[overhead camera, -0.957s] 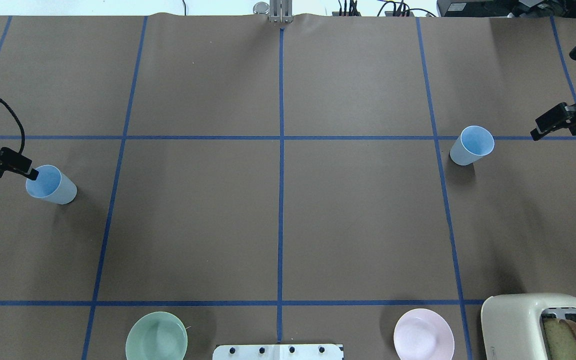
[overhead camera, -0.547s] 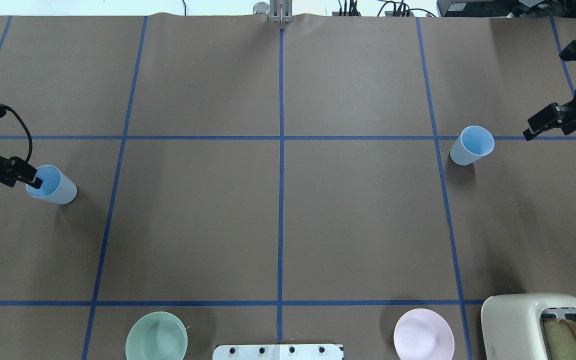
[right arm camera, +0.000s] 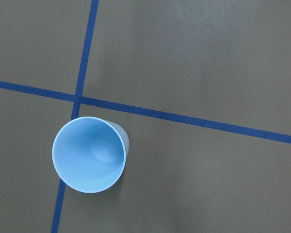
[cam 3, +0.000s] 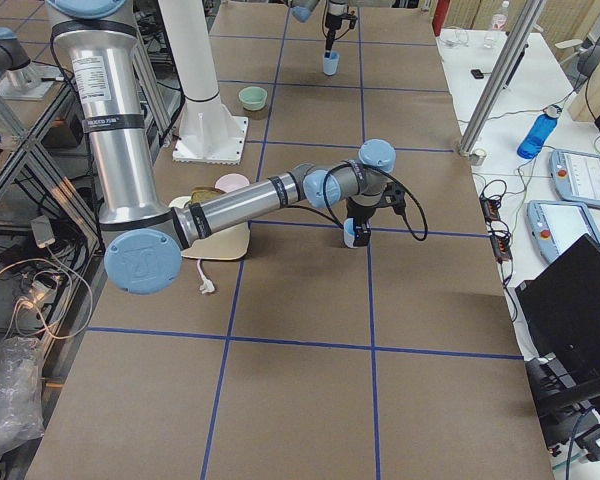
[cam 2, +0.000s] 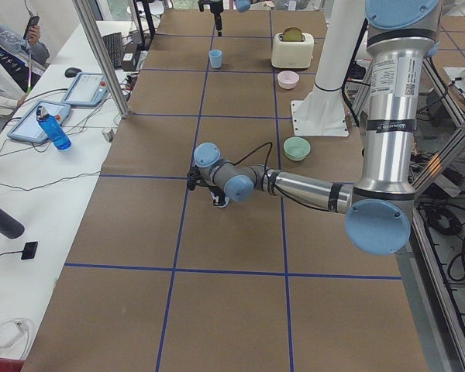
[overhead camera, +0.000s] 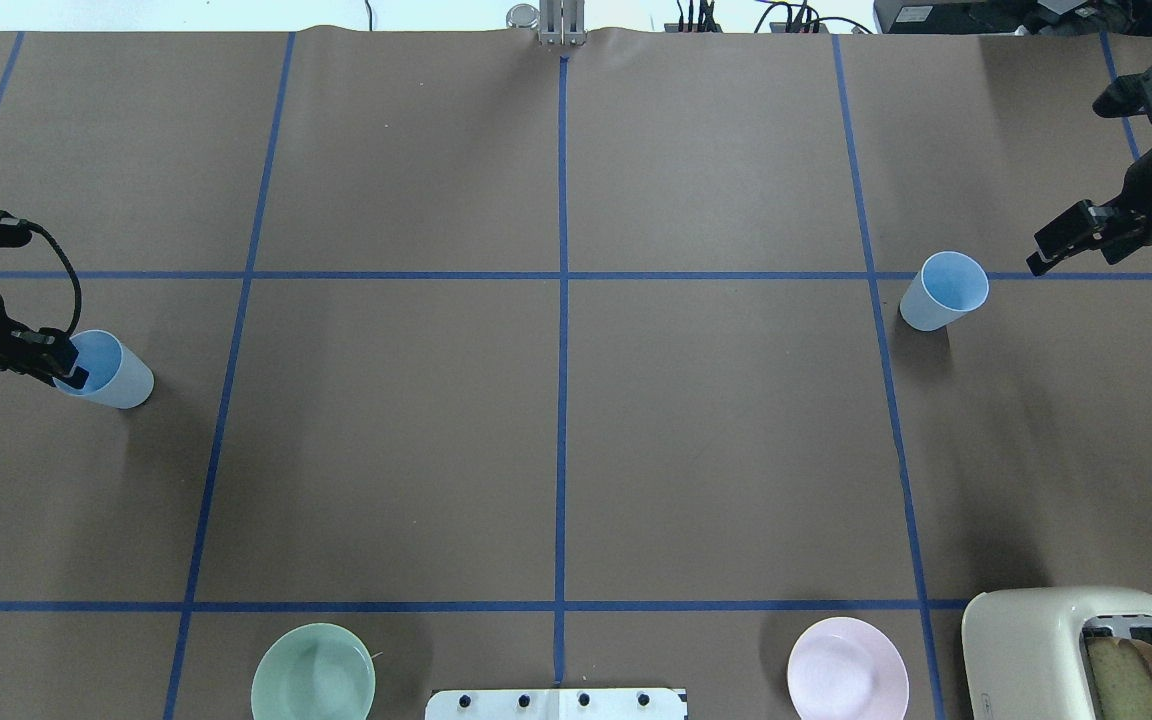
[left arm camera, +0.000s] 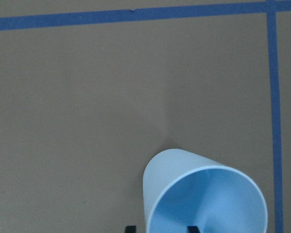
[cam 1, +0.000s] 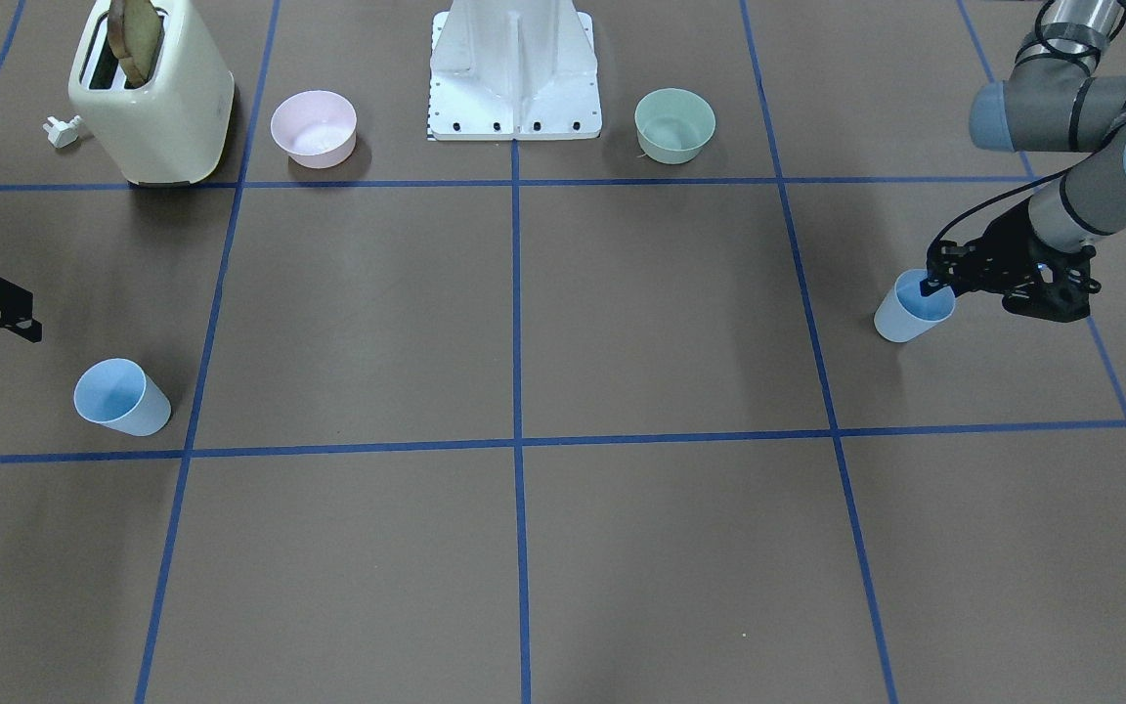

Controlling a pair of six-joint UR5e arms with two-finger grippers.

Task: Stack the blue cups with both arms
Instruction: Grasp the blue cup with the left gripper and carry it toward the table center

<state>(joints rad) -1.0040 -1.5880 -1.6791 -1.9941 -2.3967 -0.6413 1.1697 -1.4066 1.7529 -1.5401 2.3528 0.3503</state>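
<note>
Found nothing stacked; judged the task barely begun. Taking the overhead view as a clock face, spotted one blue cup (overhead camera: 116, 375) upright on the desk (overhead camera: 556, 430) out at nine o'clock. Spotted the other blue cup (overhead camera: 946, 290) upright toward two o'clock, well apart from the first.

Caught the left claw (overhead camera: 71, 372) low at the nine-o'clock cup, closing and straddling its wall. In the left wrist view, made out one fingertip (left arm camera: 191, 228) inside the rim and its partner outside, with no plain squeeze on the plastic. Reckoned that grasp set up but not closed.

Placed the right claw (overhead camera: 1046, 255) clear of the two-o'clock cup, off toward that cup's two o'clock and touching nothing. Found it spread wide. Saw no fingers in the right wrist view, only the cup from above.

Counted as left to do: pinching both cups, lifting, bringing together, nesting one inside the other.
</note>
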